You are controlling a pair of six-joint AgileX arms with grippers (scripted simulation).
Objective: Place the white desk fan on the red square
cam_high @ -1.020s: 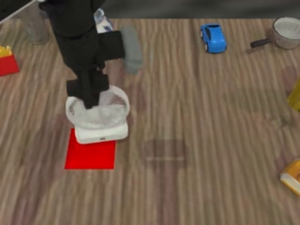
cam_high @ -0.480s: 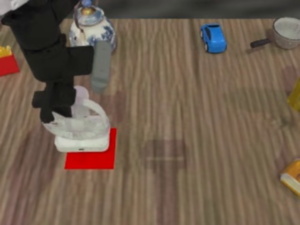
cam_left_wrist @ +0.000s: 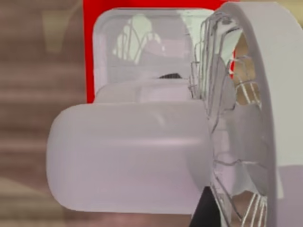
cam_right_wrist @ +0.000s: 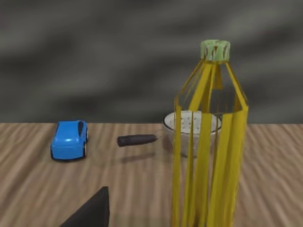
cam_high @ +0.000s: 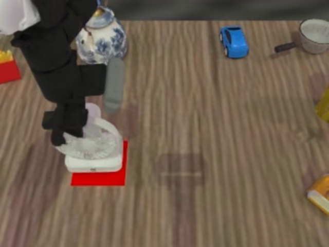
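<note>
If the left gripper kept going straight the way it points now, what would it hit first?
The left gripper points down with the white desk fan in its grip, so the fan's base would meet the red square first. How close it is cannot be told.

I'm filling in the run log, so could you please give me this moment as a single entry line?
left gripper: holding white desk fan | fan base: over red square, overlapping its far part | right arm: out of top view

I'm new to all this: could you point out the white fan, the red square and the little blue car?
white desk fan (cam_high: 93,163): top view, on its base.
red square (cam_high: 97,179): top view, on its bare front strip.
blue car (cam_high: 234,41): top view, on its roof.
</note>
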